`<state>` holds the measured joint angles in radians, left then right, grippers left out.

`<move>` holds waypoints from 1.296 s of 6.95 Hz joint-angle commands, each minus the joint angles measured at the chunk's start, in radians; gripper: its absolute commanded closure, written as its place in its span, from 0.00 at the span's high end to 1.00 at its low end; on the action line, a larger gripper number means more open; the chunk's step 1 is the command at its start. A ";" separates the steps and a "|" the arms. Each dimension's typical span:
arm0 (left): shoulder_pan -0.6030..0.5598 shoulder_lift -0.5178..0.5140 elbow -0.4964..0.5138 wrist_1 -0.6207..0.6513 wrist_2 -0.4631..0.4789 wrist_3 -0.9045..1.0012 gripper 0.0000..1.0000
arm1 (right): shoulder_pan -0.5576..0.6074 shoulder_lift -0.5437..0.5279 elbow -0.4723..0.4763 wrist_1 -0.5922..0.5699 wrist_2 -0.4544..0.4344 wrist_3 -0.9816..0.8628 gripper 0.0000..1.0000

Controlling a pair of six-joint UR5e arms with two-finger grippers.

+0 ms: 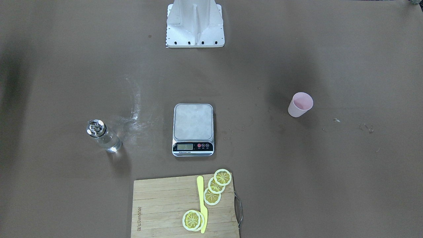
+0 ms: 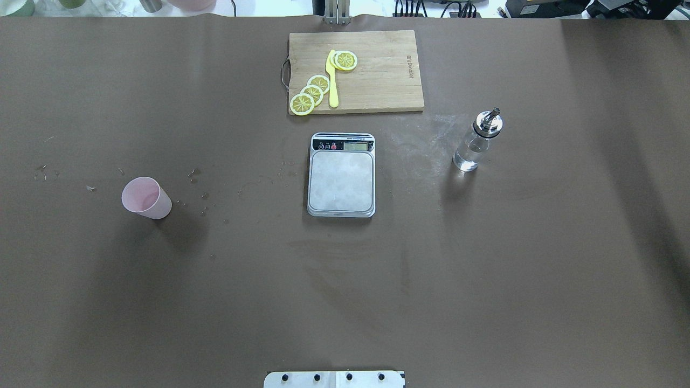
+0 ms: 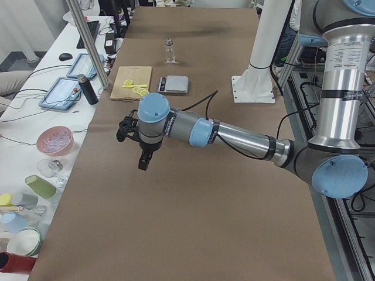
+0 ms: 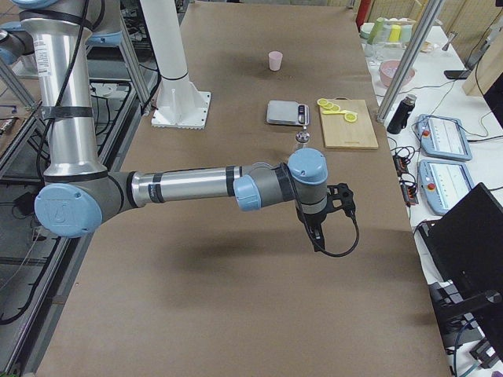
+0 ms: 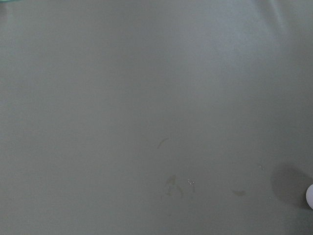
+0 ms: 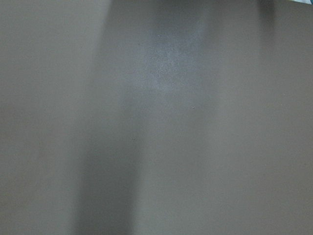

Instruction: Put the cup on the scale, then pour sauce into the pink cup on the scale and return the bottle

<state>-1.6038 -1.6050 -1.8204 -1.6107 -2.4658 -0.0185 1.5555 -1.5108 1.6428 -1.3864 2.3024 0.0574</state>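
One pale pink cup [image 2: 145, 198] stands upright on the brown desk [image 2: 345, 296], well apart from the one scale [image 2: 341, 175] at centre and one bottle [image 2: 477, 143] beyond it, near one cutting board [image 2: 388, 81] bearing a yellow knife [image 2: 332, 81] and lemon slices [image 2: 313, 94]; whether either set of jaws is spread cannot be told.

- We see a matt brown table cover [image 2: 485, 269], paper-like, with a few scuffed whitish patches.
- The scale [image 2: 341, 180] has a brushed silver metal platform with a dull sheen; its front strip looks to us like glossy black plastic.
- The cup [image 2: 145, 198] appears to be smooth, matt pink plastic.
- The bottle [image 2: 470, 153] is clear glass; its cap [image 2: 488, 122] is polished, bright metal.
- The cutting board [image 2: 377, 70] is pale, planked wood with a thin metal handle.
- The knife [image 2: 333, 94] looks like smooth yellow plastic.
- The left arm [image 3: 234, 136] shows us satin silver metal tubes and smooth light-blue caps.
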 commanded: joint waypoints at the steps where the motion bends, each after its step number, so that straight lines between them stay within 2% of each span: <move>1: 0.004 0.001 -0.011 -0.001 -0.004 -0.023 0.98 | 0.002 -0.006 0.000 0.000 0.035 -0.005 1.00; 2: 0.040 -0.060 -0.010 -0.012 0.001 -0.123 0.98 | 0.000 -0.009 -0.003 0.000 0.037 -0.011 1.00; 3: 0.145 -0.099 -0.008 -0.011 0.014 -0.223 0.98 | 0.000 -0.006 -0.008 0.000 0.037 -0.011 1.00; 4: 0.247 -0.152 -0.004 -0.009 0.075 -0.339 0.98 | -0.002 -0.003 -0.011 -0.002 0.037 -0.011 1.00; 7: 0.404 -0.240 0.042 -0.009 0.096 -0.411 0.97 | -0.011 0.001 -0.011 -0.016 0.035 -0.011 1.00; 9: 0.520 -0.259 0.050 -0.021 0.174 -0.473 0.97 | -0.015 -0.009 -0.009 -0.014 0.034 -0.013 1.00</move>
<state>-1.1501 -1.8524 -1.7720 -1.6233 -2.3379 -0.4452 1.5426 -1.5139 1.6324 -1.4008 2.3368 0.0457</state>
